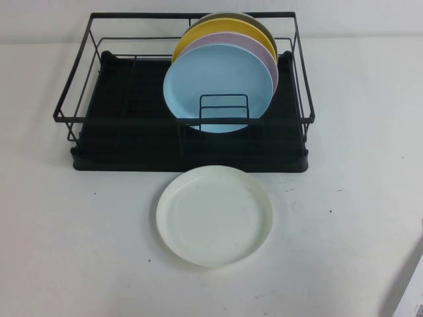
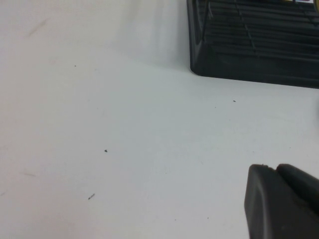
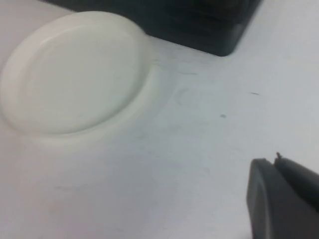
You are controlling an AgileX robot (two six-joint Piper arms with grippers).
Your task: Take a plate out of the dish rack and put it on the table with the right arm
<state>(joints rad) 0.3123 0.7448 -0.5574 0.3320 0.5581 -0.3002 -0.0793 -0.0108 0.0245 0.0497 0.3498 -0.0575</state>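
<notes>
- The creamy-white plate (image 1: 215,215) lies flat on the white surface (image 1: 79,251), just before the black dish rack (image 1: 185,142): placement looks done
- Right tool (image 3: 284,199) sits near the plate, empty; spread or pressed, I cannot tell
- Left tool (image 2: 281,201) is parked, likewise unclear

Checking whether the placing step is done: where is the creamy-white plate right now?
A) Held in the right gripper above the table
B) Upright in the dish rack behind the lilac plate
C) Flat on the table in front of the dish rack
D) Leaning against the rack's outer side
C: the plate lies flat on the table in front of the dish rack, with the right gripper off to the side and the left gripper over bare table.
</notes>
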